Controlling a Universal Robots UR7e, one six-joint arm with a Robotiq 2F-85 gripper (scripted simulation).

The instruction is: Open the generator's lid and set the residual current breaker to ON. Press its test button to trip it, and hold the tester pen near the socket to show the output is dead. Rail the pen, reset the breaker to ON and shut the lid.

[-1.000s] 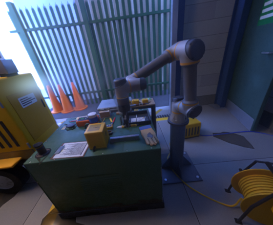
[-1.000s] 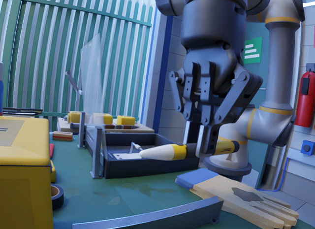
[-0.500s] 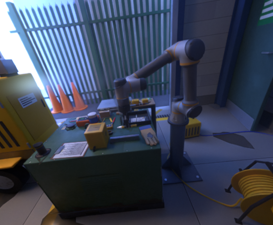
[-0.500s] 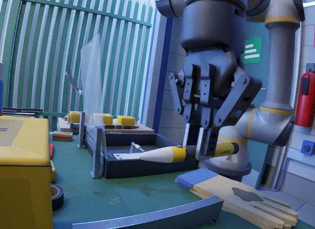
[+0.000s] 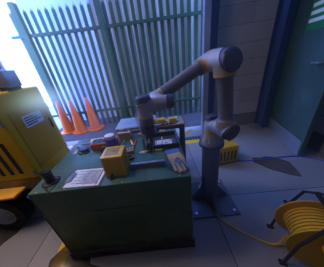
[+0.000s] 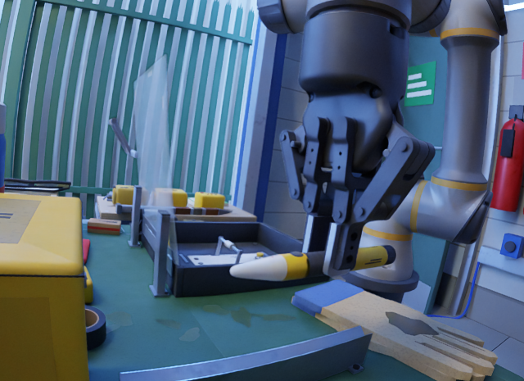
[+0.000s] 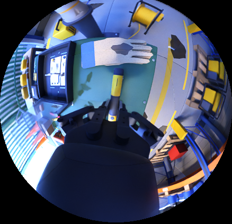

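Note:
The generator's dark panel box [image 6: 228,258] [image 5: 165,141] [image 7: 55,72] sits at the back right of the green bench. Its clear lid [image 6: 152,127] stands raised. The white breaker face [image 7: 57,71] lies inside, and its lever position is too small to tell. The yellow and white tester pen [image 6: 311,263] [image 5: 150,151] [image 7: 116,91] is held level in my closed gripper [image 6: 330,258] [image 7: 113,116], just above the bench. The pen hangs in front of the box, with its white tip pointing along the box's front wall. A grey rail [image 6: 254,362] [image 5: 147,164] lies near the bench's front.
A yellow case [image 5: 114,160] [image 6: 40,280] stands left of the rail. A work glove [image 6: 398,330] [image 5: 177,161] [image 7: 116,54] lies on the bench's right edge, close under the pen's tail. Tape, a clipboard [image 5: 83,177] and small tools crowd the left. A cable reel [image 5: 309,223] stands on the floor.

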